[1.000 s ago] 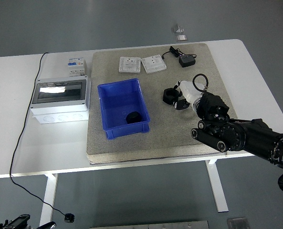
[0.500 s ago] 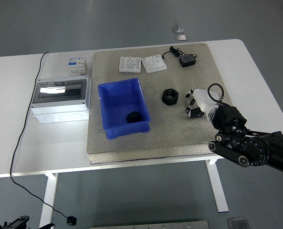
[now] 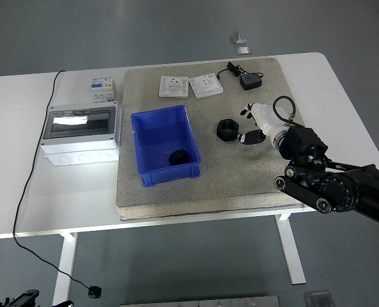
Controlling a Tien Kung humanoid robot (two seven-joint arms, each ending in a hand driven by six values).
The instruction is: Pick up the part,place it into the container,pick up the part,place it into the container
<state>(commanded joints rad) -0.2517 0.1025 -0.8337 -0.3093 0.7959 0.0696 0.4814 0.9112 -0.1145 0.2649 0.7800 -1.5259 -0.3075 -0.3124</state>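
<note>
A black hexagonal nut [image 3: 228,128] lies on the grey mat [image 3: 266,179], right of the blue bin [image 3: 165,144]. A second black part [image 3: 178,157] lies inside the bin near its front wall. My right hand [image 3: 248,125] comes in from the lower right; its white palm and black-tipped fingers are spread just right of the nut, not holding it. My left arm is just in view at the bottom left corner.
Two white socket plates [image 3: 190,86] and a black adapter with cable [image 3: 249,81] lie at the mat's far edge. A grey electrical box with a clear lid [image 3: 80,133] and a small breaker [image 3: 102,87] stand on the table at left.
My right hand drew back to the right from the nut, then moved left toward it again. The nut stays on the mat.
</note>
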